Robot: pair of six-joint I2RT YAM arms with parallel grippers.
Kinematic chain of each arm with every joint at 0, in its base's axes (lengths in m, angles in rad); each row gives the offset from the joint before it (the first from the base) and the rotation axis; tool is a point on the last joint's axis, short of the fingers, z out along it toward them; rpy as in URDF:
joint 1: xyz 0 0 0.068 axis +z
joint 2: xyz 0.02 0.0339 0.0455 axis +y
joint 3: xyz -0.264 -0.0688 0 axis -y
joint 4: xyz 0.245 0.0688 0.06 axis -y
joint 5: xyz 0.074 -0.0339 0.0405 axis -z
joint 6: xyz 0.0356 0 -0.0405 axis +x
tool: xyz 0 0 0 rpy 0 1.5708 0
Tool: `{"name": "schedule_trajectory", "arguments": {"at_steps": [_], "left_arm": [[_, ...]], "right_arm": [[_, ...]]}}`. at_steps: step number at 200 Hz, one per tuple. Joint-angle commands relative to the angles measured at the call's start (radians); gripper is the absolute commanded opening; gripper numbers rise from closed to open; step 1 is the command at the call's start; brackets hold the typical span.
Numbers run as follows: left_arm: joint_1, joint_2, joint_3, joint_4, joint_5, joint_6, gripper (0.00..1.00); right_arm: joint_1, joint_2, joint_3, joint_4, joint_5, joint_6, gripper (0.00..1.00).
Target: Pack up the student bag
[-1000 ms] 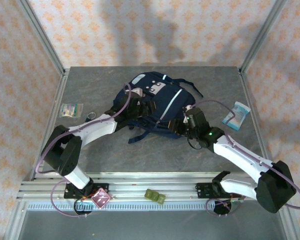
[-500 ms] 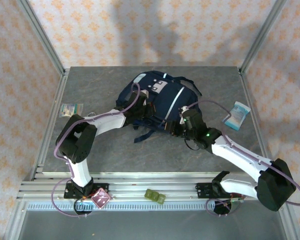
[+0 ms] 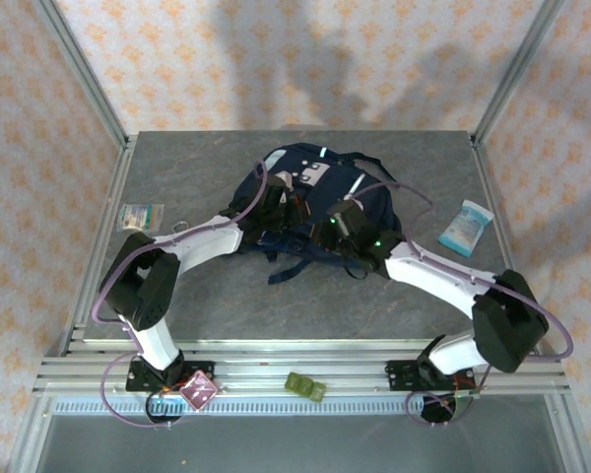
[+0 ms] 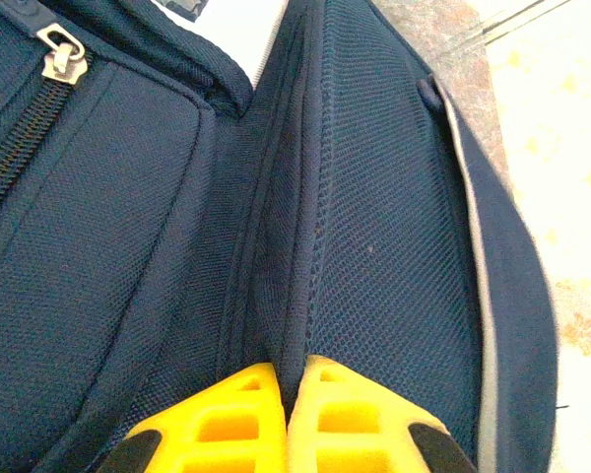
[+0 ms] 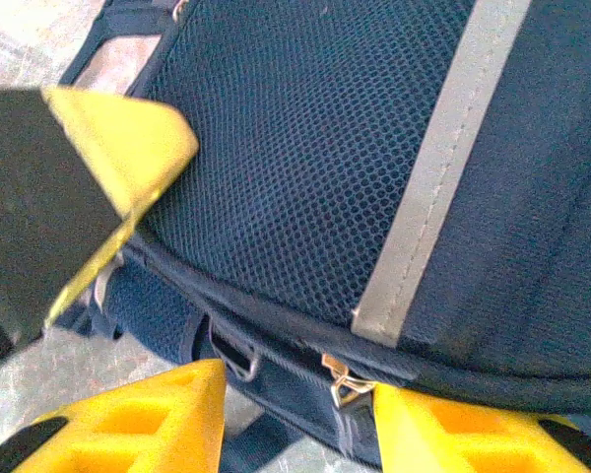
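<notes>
Top view: we see the student bag [image 3: 325,182] lying mid-table toward the far edge, on the grey table [image 3: 207,286]. Both arms reach in over it. The left gripper [image 3: 279,210] sits on the bag's near-left part and the right gripper [image 3: 330,222] on its near-middle, close to each other. We cannot read either set of jaws from up here. A blue-white tissue pack [image 3: 465,227] lies well right of the bag and a small clear packet [image 3: 141,215] well left of it. On the front rail sit a green item [image 3: 303,386] and a pink item [image 3: 198,392].

Left wrist: we see the left gripper's yellow fingers [image 4: 236,424] pressed together with no gap. A ridge of the bag's navy mesh runs down into the seam between the tips, so the jaws are closed, pinching bag fabric. A silver zip pull [image 4: 59,54] sits upper left at the head of a zipper.

Right wrist: we see the right gripper's yellow fingers [image 5: 128,429] standing apart, partly open, either side of the bag's zipped lower edge. Nothing is clamped. A small zip pull [image 5: 340,381] hangs between them, nearer the right-hand finger. A grey stripe [image 5: 433,187] crosses the mesh diagonally. A black-and-yellow wedge [image 5: 98,168] rests against the bag at upper left; it belongs to the left gripper.
</notes>
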Motion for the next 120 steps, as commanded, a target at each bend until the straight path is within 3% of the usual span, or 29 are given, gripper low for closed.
{"name": "schedule_trajectory", "arguments": {"at_steps": [1, 32, 46, 60, 120], "left_arm": [[-0.025, -0.064, 0.026, 0.11, 0.069, -0.024, 0.0], [-0.026, -0.063, 0.023, 0.125, 0.07, -0.027, 0.0], [-0.026, -0.061, 0.028, 0.122, 0.07, -0.024, 0.0], [-0.026, -0.061, 0.028, 0.121, 0.062, -0.021, 0.0], [0.021, -0.083, 0.004, 0.069, -0.012, 0.033, 0.0]], "right_arm": [[0.005, 0.071, 0.084, -0.078, 0.138, 0.066, 0.41], [0.029, 0.129, 0.131, -0.149, 0.238, 0.085, 0.39], [0.042, 0.138, 0.131, -0.158, 0.258, 0.08, 0.23], [0.045, 0.143, 0.13, -0.168, 0.254, 0.081, 0.15], [0.026, 0.037, 0.032, -0.275, 0.279, 0.039, 0.04]]}}
